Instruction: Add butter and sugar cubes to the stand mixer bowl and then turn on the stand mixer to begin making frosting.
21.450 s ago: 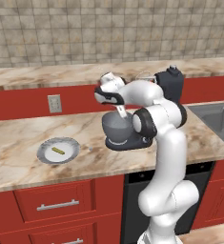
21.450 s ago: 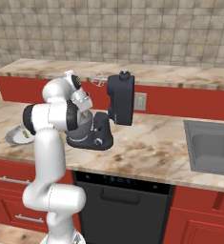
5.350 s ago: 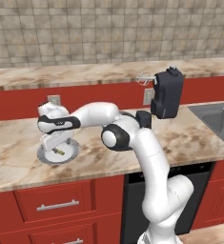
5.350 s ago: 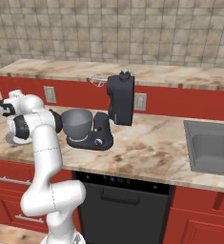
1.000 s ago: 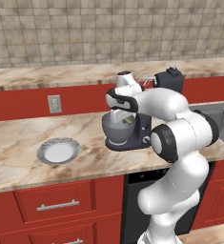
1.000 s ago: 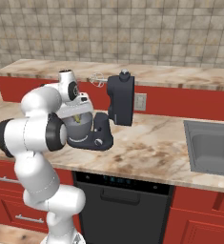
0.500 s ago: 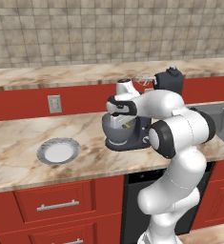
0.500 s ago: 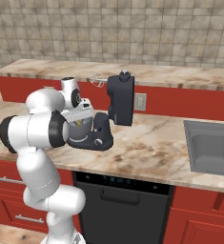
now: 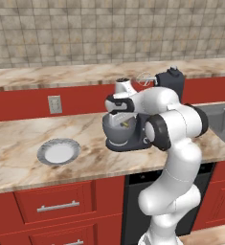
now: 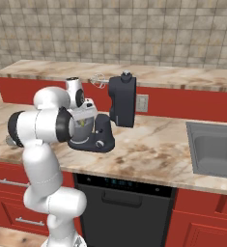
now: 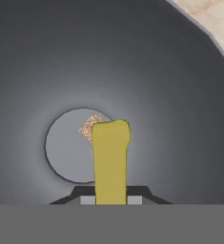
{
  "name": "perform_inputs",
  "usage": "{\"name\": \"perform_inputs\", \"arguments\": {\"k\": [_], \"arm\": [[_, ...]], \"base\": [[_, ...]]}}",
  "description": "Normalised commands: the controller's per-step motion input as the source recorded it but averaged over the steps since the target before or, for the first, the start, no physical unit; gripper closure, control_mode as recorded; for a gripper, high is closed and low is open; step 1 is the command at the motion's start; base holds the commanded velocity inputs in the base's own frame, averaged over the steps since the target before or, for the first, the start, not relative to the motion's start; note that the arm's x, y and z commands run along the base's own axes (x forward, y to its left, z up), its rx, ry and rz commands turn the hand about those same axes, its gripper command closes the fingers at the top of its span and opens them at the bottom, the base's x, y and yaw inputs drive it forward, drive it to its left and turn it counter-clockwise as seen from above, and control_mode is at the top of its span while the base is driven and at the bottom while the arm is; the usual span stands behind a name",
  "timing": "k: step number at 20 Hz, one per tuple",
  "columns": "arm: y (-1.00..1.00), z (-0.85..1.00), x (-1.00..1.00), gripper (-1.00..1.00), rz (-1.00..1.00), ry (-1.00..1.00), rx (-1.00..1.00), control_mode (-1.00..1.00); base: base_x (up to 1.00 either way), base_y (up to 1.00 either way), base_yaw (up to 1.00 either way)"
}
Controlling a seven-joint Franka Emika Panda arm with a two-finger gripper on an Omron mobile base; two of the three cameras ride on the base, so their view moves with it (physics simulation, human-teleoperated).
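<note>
Grey metal, the stand mixer bowl [image 9: 118, 129] sits on the stand mixer [image 9: 169, 83] mid-counter, hand over its rim — round plate [image 9: 59, 152] bare near the front edge.

From the right, the mixer head is tilted back.

Hand view: gripper [image 11: 110, 198] clamped on the butter [image 11: 110, 157] inside the bowl; sugar cube [image 11: 88, 127] on its bottom. Release and switching on remain, I judge.

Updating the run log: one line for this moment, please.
claw: shut on butter | position: inside stand mixer bowl | sugar cubes: on bowl floor | plate: empty

Marble counter [image 9: 18, 143]: plate [image 9: 59, 151], stand mixer [image 10: 116, 110].
</note>
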Motion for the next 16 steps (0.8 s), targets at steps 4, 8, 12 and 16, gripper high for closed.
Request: {"name": "perform_inputs", "arguments": {"k": [4,8,12,16], "arm": [[0.06,-0.21,0.22,1.0,0.0,0.02,0.0,-1.0],[0.11,-0.24,0.08,1.0,0.0,0.01,0.0,-1.0],[0.04,-0.24,0.01,-1.0,0.0,0.0,0.0,-1.0],[0.0,-0.05,0.0,-1.0,0.0,0.0,0.01,-1.0]], "base": [[0.0,0.0,0.0],[0.0,0.0,0.0],[0.0,0.0,0.0],[0.0,0.0,0.0]]}}
